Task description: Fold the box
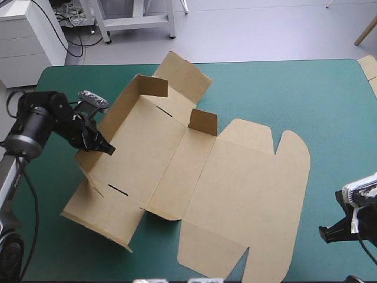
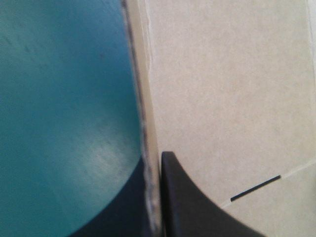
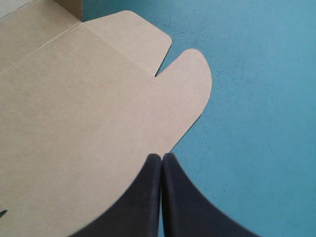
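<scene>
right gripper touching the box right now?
No. In the high view the right gripper sits over bare teal-green cover, apart from the box.

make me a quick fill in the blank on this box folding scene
1. The left gripper is ____ on a raised wall of the box.
2. The right gripper is shut and holds ____.
3. The box's wide lid panel lies ____ on the teal-green cover.
Missing words: shut; nothing; flat.
</scene>
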You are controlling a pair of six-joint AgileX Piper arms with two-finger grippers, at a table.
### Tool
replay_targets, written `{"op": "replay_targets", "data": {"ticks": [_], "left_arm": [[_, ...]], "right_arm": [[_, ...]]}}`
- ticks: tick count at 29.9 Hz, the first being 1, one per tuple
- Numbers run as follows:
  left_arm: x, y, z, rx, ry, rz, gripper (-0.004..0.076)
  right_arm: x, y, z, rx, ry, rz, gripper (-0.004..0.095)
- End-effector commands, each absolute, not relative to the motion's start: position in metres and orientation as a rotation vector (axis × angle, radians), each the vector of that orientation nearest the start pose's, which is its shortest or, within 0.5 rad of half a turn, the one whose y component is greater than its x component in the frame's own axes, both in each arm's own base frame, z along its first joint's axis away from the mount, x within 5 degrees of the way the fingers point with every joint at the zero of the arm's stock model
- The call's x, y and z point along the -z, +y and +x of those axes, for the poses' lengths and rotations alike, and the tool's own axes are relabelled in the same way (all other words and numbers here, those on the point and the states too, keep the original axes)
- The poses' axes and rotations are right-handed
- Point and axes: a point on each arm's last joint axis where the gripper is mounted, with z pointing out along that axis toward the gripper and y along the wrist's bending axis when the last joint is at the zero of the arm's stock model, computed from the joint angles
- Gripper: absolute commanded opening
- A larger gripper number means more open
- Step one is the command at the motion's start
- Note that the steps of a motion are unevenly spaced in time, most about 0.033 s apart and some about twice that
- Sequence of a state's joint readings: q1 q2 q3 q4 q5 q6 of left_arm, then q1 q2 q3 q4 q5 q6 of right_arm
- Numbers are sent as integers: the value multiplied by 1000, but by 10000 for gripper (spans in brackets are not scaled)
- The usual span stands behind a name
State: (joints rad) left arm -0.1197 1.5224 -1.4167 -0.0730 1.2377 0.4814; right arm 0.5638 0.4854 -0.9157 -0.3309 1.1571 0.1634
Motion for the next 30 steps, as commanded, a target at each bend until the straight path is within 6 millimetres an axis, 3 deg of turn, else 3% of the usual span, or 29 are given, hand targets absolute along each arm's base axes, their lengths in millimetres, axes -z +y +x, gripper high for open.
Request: {"op": "replay_targets", "data": {"ticks": [1, 7, 13, 23, 30], "left_arm": [[-364, -57, 308, -190, 2607, 952, -8], [-377, -81, 331, -561, 2410, 1116, -8], [-388, -121, 333, -705, 2113, 1263, -8], [-385, -203, 301, -714, 1730, 1515, -8], [-368, -239, 274, -821, 1467, 1555, -8]], "right_arm": [[-392, 3, 57, -24, 2047, -375, -21], [-392, 3, 57, -26, 2046, -372, -21], [-392, 3, 57, -27, 2044, -372, -21], [-393, 3, 57, -31, 2033, -372, -21], [-396, 4, 58, -42, 2004, -373, -21]]}}
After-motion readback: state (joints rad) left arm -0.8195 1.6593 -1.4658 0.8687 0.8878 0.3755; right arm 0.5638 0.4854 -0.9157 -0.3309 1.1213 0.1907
